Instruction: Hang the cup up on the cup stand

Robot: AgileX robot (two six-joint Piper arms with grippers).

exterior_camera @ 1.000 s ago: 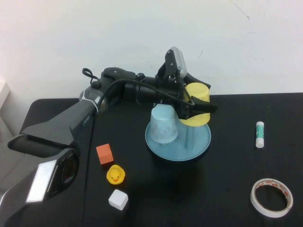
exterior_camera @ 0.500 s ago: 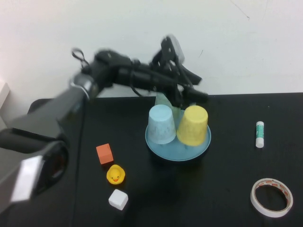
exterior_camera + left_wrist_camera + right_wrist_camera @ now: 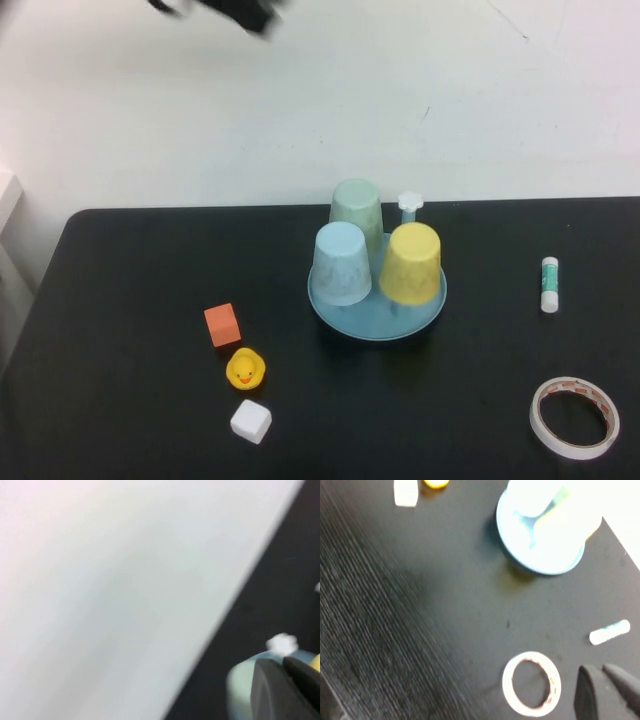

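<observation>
The yellow cup (image 3: 411, 263) sits upside down on a post of the teal cup stand (image 3: 377, 318), at the front right of its tray. One free post with a white knob (image 3: 410, 203) stands behind it. My left gripper (image 3: 250, 14) is a dark blur high up at the top left, far from the stand, holding nothing. In the left wrist view its jaws (image 3: 281, 664) are together, with the knob (image 3: 282, 643) and a sliver of the yellow cup (image 3: 315, 662) beyond them. My right gripper (image 3: 600, 672) is shut and empty above the table near the tape roll, out of the high view.
A light blue cup (image 3: 341, 263) and a pale green cup (image 3: 357, 210) also hang on the stand. An orange cube (image 3: 222, 325), a yellow duck (image 3: 245, 369) and a white cube (image 3: 250, 421) lie front left. A glue stick (image 3: 548, 284) and a tape roll (image 3: 574, 417) lie on the right.
My left gripper has let go of the yellow cup, which now rests on the stand, and the left arm has pulled up and away to the top left.
</observation>
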